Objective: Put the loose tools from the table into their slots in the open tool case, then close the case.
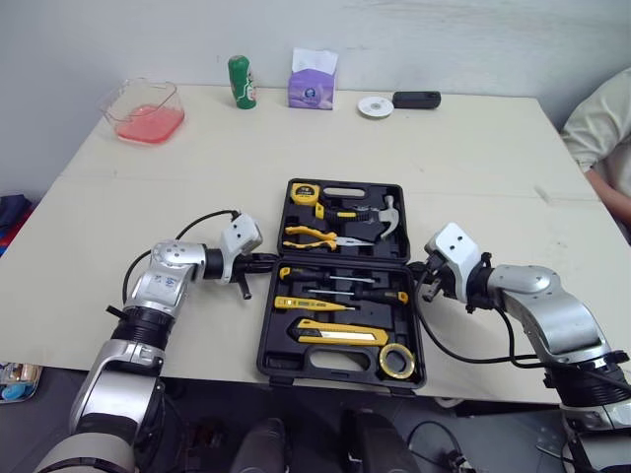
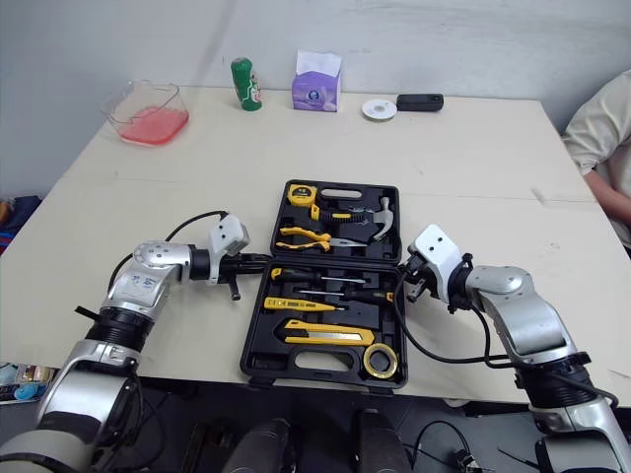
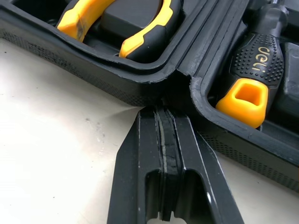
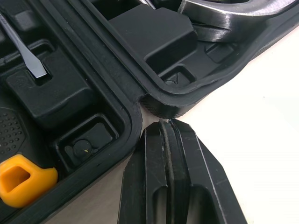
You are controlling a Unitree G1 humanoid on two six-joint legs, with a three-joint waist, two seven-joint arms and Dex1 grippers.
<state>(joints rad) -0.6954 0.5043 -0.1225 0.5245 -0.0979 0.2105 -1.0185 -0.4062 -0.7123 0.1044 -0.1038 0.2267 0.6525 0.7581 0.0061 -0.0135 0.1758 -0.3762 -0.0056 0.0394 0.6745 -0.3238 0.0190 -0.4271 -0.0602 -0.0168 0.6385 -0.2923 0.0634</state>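
Observation:
The open black tool case (image 1: 341,363) lies flat on the table in front of me. Its slots hold a tape measure (image 1: 304,193), pliers (image 1: 312,236), a hammer (image 1: 383,217), screwdrivers (image 1: 340,282), a yellow tester (image 1: 313,304), a utility knife (image 1: 342,335) and a yellow tape roll (image 1: 396,360). My left gripper (image 1: 272,259) is shut, its tips at the hinge notch (image 3: 175,84) on the case's left side. My right gripper (image 1: 415,266) is shut too, with its fingertips (image 4: 164,135) at the hinge notch on the right side.
At the table's far edge stand a clear tub with pink contents (image 1: 144,110), a green can (image 1: 242,81), a purple tissue pack (image 1: 312,79), a white disc (image 1: 375,106) and a black device (image 1: 416,100). A person's sleeve (image 1: 603,128) shows at the right edge.

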